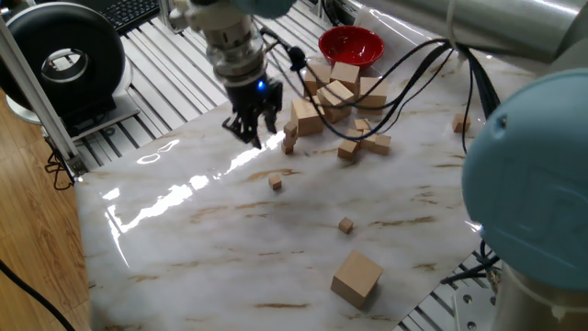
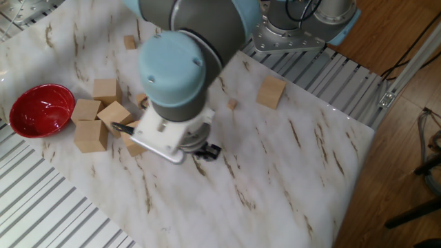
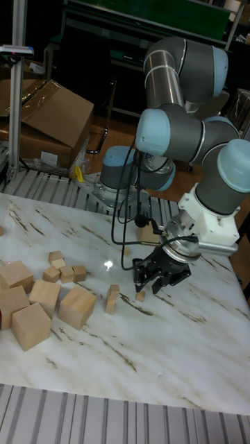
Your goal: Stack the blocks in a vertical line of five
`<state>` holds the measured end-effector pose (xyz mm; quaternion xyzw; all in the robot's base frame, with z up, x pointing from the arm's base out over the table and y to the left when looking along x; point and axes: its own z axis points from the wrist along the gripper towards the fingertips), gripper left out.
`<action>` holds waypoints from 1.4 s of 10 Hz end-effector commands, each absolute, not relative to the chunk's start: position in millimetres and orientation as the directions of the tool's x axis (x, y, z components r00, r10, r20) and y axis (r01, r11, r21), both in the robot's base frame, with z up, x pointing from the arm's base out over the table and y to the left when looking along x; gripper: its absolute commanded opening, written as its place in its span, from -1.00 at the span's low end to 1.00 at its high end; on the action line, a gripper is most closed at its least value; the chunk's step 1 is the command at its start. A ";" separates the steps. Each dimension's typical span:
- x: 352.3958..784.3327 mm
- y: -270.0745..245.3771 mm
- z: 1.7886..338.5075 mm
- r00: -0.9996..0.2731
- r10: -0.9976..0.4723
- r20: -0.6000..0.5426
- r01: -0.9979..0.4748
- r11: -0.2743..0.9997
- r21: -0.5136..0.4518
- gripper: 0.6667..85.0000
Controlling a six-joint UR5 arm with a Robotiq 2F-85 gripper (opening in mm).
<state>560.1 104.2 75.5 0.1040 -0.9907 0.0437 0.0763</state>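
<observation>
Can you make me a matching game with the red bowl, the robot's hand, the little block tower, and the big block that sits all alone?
Things:
1. red bowl
2. hand
3. little block tower
4. lone big block

Places:
A. near the table's front edge in one fixed view, far from the pile
B. right next to the medium cubes
C. at the table's far edge, behind the pile
D. hanging over the bare marble, beside the tower

Pairs: 1-C, 2-D, 3-B, 4-A
</observation>
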 end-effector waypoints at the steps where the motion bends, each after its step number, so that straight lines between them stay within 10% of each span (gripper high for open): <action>1: 540.3 132.7 63.6 -0.950 -0.274 0.147 -0.277 0.961 0.002 -0.04; 14: 525.6 115.3 15.6 -0.964 -0.264 0.034 -0.261 0.961 0.088 -0.06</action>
